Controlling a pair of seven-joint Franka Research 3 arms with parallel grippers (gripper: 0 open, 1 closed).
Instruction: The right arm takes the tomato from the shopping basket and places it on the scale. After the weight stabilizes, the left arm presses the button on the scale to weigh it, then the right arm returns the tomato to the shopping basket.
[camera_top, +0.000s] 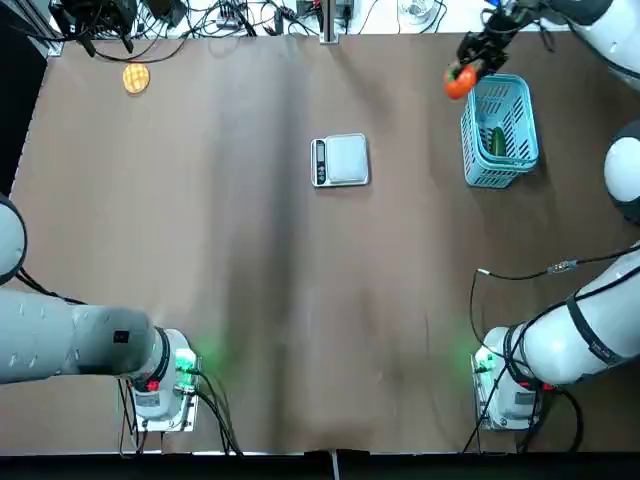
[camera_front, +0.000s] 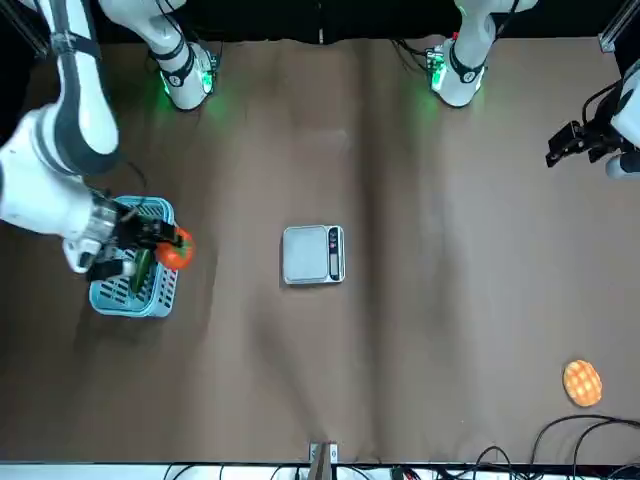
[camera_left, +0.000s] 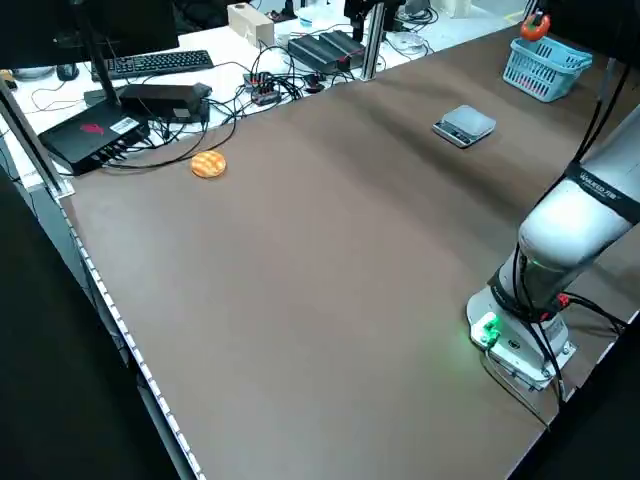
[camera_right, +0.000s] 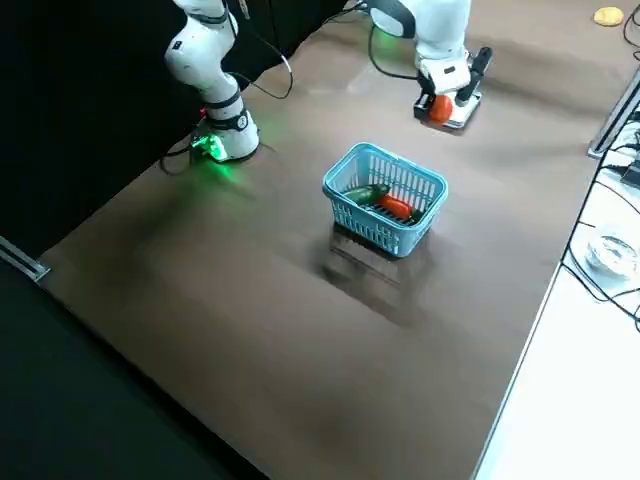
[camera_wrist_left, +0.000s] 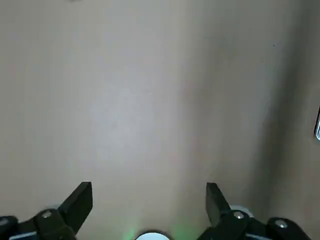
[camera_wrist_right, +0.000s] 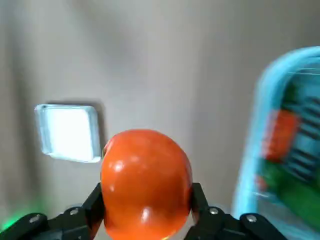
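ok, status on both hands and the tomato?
Right hand shut on tomato, lifted just outside the shopping basket on the scale's side. Left hand open, parked over bare table. Scale plate bare, path clear.

From where I stand, there is a small dark print on the left arm (camera_left: 590, 205), running along its white upper link, and it is too small to make out.
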